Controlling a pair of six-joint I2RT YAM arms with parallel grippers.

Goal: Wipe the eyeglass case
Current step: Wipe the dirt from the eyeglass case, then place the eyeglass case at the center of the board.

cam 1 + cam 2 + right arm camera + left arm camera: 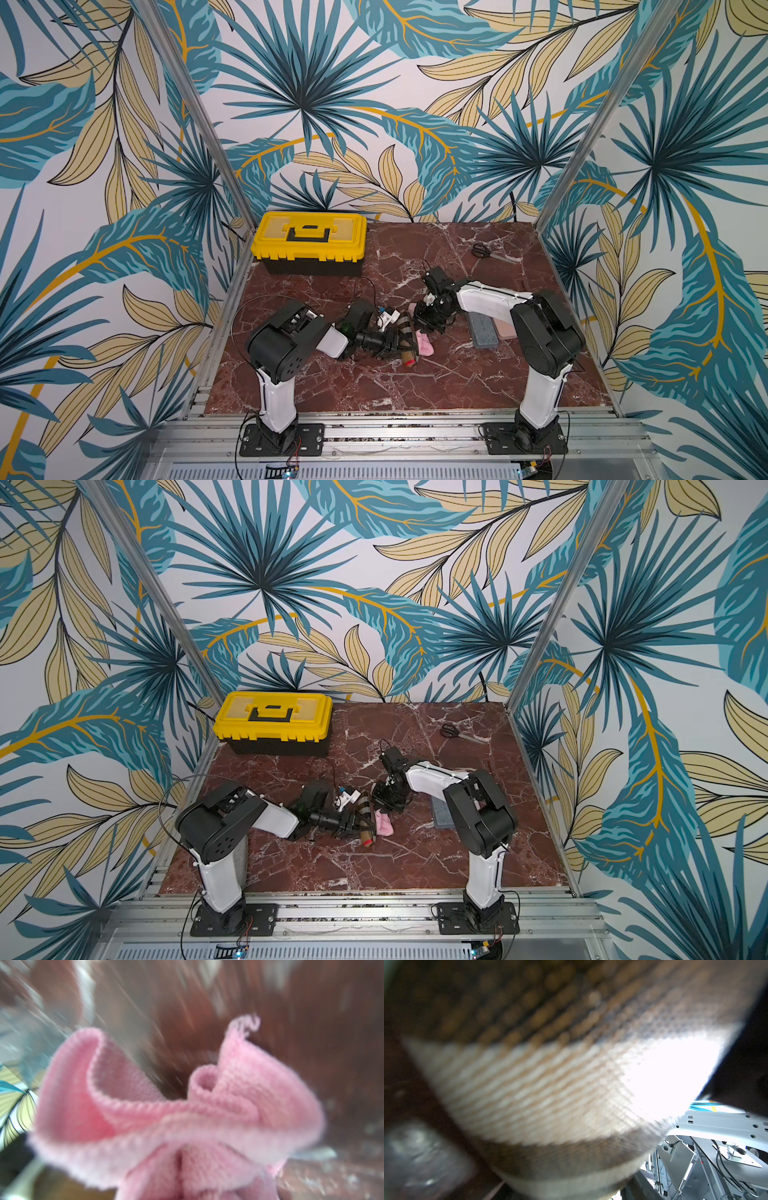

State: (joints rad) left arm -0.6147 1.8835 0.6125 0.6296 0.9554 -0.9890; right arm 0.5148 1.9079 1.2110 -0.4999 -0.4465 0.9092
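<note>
- Since wiping has no use for it, the yellow toolbox (309, 239) sits shut at the far left corner of the table (374, 386), well apart from both arms.
- Next along, the left claw (395, 343) reaches in low from the side. It is closed part-way around the middle of the checked eyeglass case (406, 330). I take it for a steadying hold, so the case cannot slide or roll under the rubbing. The left wrist view shows little but the case (550, 1084), so it sits deep between the jaws.
- The case is near the middle of the table, its reddish end toward the front edge. Whether it rests on the marble or is lifted a little, I cannot tell.
- Just beside its right flank is the pink cloth (426, 345), bunched up and touching it or nearly so.
- Above that, the right claw (430, 326) comes down pinched tight on the cloth (187, 1126). The loose folds spill out below, probably to leave a soft wad for dragging along the case.
- Further right, a grey block (482, 332) and a pink block (503, 328) lie side by side, partly under the right arm. The scissors (482, 250) lie toward the back, out of the way.
</note>
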